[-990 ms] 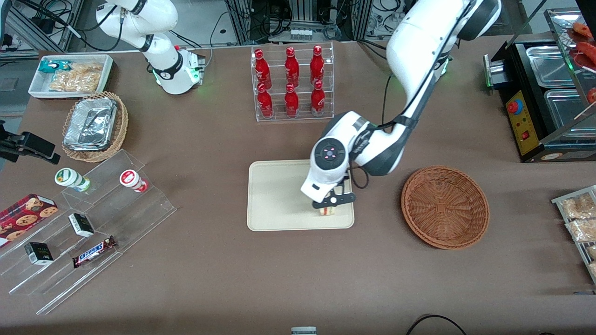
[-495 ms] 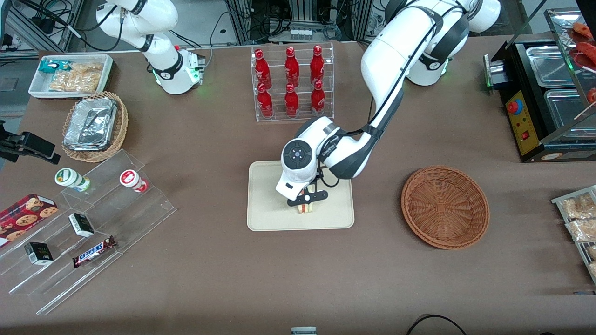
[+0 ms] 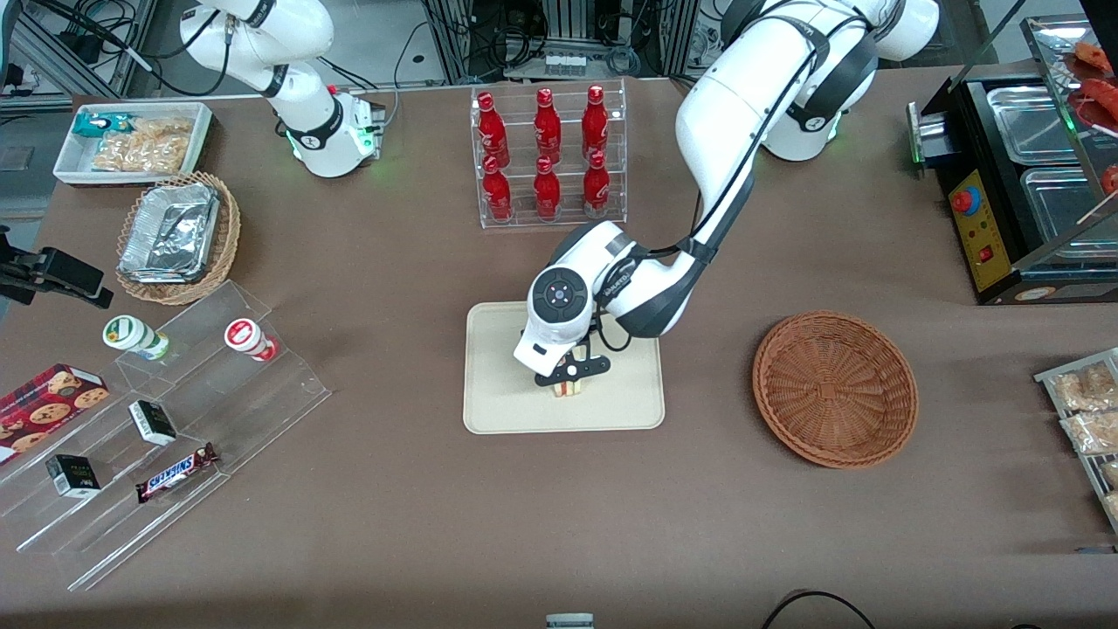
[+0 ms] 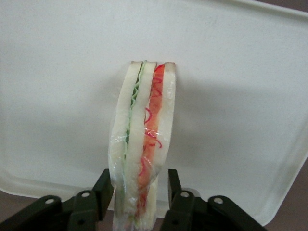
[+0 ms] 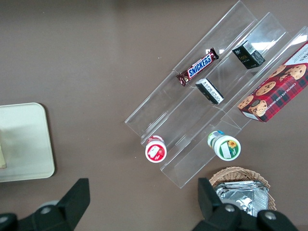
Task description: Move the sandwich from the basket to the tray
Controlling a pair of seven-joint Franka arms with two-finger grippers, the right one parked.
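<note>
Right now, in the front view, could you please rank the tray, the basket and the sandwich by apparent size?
1. tray, a bit larger than the basket
2. basket
3. sandwich, smallest, resting on the tray between the gripper's open fingers

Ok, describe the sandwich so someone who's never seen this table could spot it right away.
Find the cream tray on the brown table, nearer the front camera than the rack of red bottles. Over it hangs the working arm's gripper, open around the sandwich. It's the only food there: a plastic-wrapped white bread wedge, green and red filling, resting on edge.
</note>
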